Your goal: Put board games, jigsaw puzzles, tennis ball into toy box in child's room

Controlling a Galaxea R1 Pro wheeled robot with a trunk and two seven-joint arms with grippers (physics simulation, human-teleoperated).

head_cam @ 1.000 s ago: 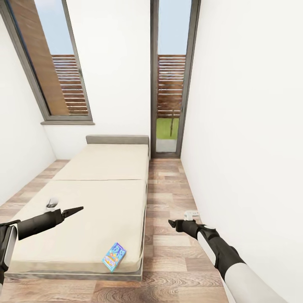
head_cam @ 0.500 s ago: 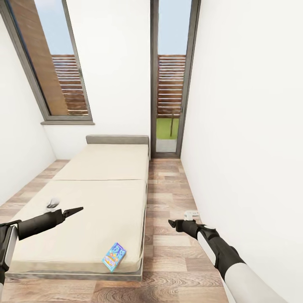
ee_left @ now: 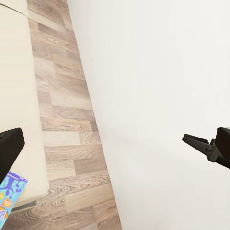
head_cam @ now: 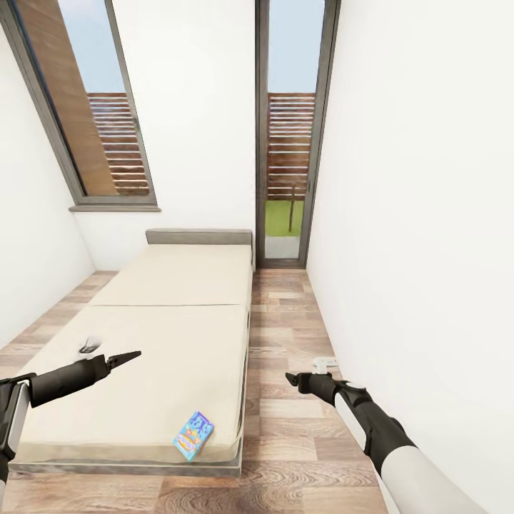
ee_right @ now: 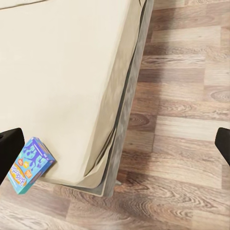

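A small blue board game (head_cam: 193,435) lies flat on the cream bed (head_cam: 171,335), at its near corner by the floor side. The same board game (ee_right: 29,165) appears in the right wrist view near the mattress corner, and part of it shows in the left wrist view (ee_left: 8,197). My left gripper (head_cam: 132,355) hovers over the bed to the left of the box, open and empty. My right gripper (head_cam: 291,378) hangs over the wood floor to the right of the bed, also open and empty, well apart from the box.
The grey headboard (head_cam: 199,236) stands against the far wall under a grey-framed window (head_cam: 93,114). A tall glass door (head_cam: 289,143) is beyond the wood-floor aisle (head_cam: 282,335). A white wall runs close on the right. A small pale part of my left arm shows over the bed.
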